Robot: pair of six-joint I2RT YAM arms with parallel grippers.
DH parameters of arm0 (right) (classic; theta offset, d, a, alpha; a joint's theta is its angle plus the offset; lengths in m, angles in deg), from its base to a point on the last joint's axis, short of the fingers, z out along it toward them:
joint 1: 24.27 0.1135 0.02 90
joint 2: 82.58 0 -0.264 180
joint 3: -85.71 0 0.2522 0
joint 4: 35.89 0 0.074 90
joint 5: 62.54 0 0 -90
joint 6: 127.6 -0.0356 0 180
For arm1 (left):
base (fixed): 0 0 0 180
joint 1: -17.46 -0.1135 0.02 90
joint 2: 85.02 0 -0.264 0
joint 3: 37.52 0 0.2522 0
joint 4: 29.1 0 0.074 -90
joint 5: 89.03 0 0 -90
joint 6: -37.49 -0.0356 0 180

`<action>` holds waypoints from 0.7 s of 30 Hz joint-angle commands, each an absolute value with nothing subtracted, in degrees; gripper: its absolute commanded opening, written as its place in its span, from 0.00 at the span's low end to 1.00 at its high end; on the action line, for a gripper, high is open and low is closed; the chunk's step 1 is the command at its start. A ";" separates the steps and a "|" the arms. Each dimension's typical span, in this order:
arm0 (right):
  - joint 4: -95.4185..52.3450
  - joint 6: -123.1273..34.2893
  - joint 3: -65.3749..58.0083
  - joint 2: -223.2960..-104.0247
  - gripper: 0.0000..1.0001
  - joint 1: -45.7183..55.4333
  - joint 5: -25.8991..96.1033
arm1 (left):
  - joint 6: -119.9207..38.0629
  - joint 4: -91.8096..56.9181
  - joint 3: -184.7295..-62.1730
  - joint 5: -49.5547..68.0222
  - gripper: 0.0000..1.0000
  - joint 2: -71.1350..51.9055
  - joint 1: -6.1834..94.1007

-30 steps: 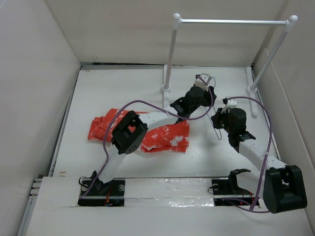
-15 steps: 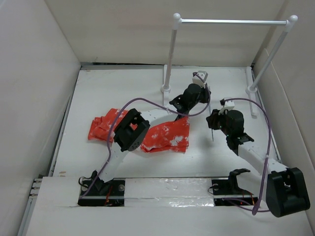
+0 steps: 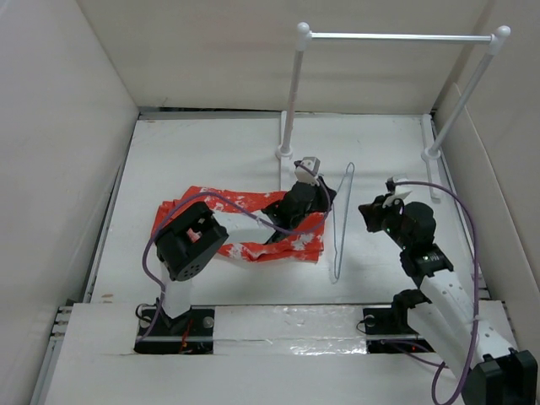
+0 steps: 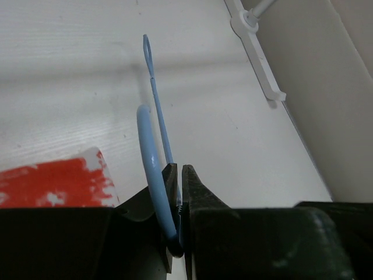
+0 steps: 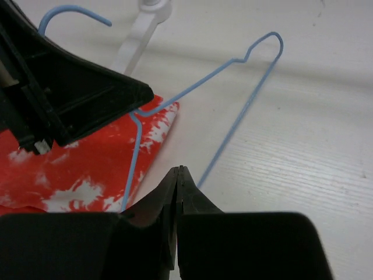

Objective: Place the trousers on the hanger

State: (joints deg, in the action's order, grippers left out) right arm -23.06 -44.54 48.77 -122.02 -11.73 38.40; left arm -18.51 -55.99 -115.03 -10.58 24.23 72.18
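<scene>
The red-orange trousers with white speckles lie crumpled on the table left of centre, and part of them shows in the right wrist view. My left gripper hovers over their right end, shut on the thin pale blue hanger close to its hook. In the left wrist view the jaws pinch the hanger's wire. The hanger slants out over the edge of the trousers. My right gripper stays to the right of the hanger, apart from it, shut on nothing.
A white-posted rack with a metal crossbar stands at the back right, its feet on the table. White walls enclose the table on three sides. Purple cables loop along both arms.
The hanger passed from my right gripper to my left one. The left gripper closed on it and carried it left and nearer, over the trousers. The right gripper let go, shut again and drew back.
</scene>
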 commanded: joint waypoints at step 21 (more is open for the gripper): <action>-59.02 -58.43 51.12 -162.46 0.55 2.45 40.38 | -13.66 -66.93 -93.04 -17.40 0.00 12.80 72.84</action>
